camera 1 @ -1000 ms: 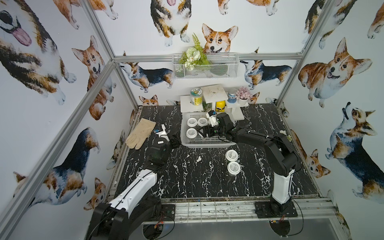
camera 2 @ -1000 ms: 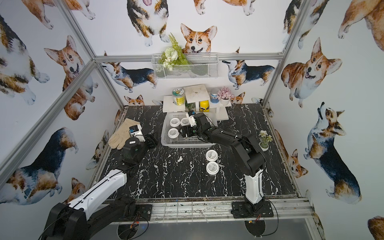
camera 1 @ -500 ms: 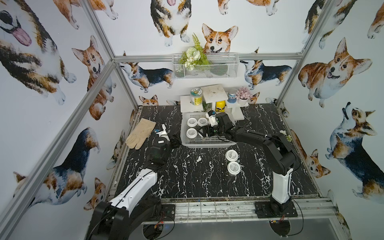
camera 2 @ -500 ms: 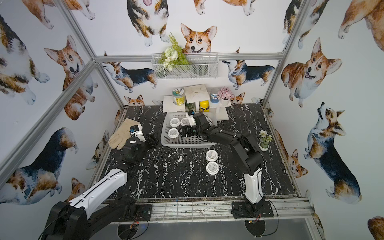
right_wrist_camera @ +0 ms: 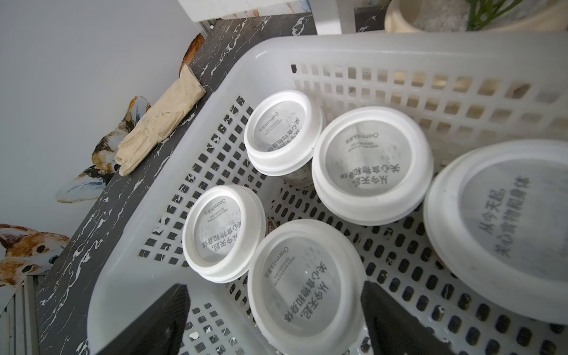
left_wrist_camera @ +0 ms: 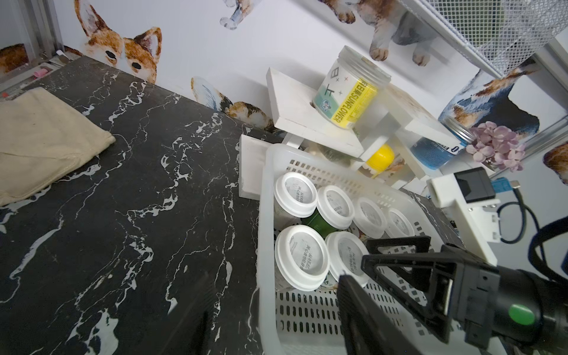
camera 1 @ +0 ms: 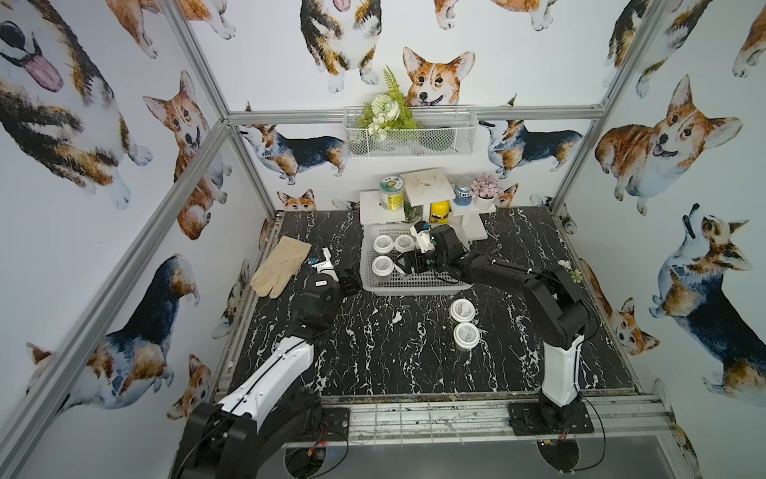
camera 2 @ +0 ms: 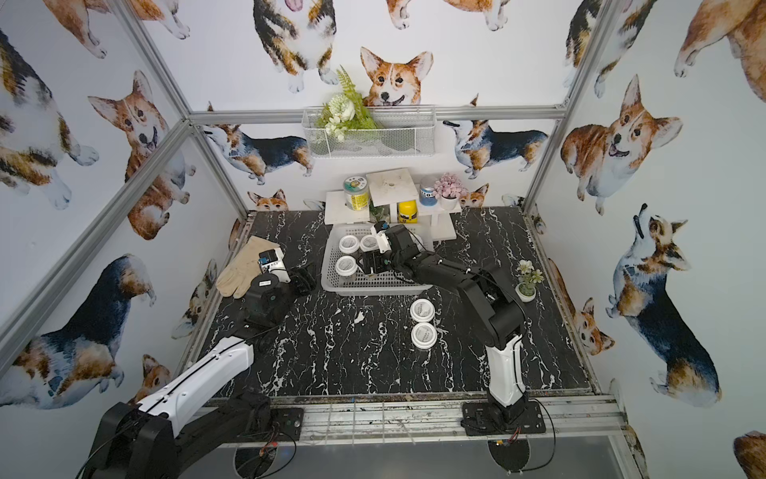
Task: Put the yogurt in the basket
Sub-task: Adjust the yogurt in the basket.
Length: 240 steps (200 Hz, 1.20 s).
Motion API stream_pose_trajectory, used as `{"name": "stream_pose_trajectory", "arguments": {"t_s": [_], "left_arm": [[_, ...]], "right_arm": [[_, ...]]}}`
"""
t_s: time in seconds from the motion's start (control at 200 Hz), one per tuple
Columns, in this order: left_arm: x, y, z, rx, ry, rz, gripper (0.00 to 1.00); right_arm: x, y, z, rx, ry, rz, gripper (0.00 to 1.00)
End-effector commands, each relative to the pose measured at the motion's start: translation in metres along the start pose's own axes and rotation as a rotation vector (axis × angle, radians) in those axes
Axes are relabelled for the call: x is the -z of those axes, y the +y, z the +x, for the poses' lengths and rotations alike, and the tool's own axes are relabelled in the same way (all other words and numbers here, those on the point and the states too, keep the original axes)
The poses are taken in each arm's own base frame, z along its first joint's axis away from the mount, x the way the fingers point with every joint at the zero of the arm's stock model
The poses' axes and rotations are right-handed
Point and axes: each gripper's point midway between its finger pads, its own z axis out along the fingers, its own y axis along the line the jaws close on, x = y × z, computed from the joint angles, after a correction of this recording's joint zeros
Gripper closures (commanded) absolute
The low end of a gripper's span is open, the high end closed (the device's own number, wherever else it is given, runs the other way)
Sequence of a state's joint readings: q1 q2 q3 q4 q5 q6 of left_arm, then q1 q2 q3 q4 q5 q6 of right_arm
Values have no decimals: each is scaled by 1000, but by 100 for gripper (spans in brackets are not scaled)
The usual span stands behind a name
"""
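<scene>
Bright, even, diffuse light comes from overhead, and the white walls [camera 1: 290,54] bounce it around. In both top views the cups [camera 1: 462,310] on the dark counter [camera 1: 393,352] cast only faint, short shadows, and the posts [camera 1: 202,62] bow towards the edges. In the right wrist view the nearest lid [right_wrist_camera: 504,227] and the jaws are soft. The left wrist view also blurs its own jaws.

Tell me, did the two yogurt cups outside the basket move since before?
No. Both yogurt cups stand where they were on the table, just in front of the basket.
</scene>
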<state>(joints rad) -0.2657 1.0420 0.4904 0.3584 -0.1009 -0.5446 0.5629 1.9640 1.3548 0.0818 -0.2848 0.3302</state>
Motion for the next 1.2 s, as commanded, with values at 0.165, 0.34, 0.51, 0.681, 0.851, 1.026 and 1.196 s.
{"name": "stream_pose_trajectory", "arguments": {"t_s": [0.165, 0.34, 0.51, 0.681, 0.851, 1.026, 1.196], "left_arm": [[1, -3, -7, -2, -24, 9, 32], [1, -3, -8, -2, -27, 10, 31], [1, -3, -7, 0, -25, 10, 31], [1, -2, -7, 0, -25, 8, 31], [1, -2, -7, 0, -25, 7, 31], [2, -2, -7, 1, -27, 7, 31], [1, -2, -8, 1, -28, 6, 31]], "right_arm": [[0, 0, 7, -5, 23, 5, 8], [0, -1, 7, -6, 25, 6, 8], [0, 1, 8, -4, 27, 3, 8], [-1, 3, 10, -4, 36, -1, 8], [1, 4, 11, -4, 39, 1, 8], [9, 0, 8, -2, 18, 33, 7], [38, -1, -1, 13, -65, 83, 6]]}}
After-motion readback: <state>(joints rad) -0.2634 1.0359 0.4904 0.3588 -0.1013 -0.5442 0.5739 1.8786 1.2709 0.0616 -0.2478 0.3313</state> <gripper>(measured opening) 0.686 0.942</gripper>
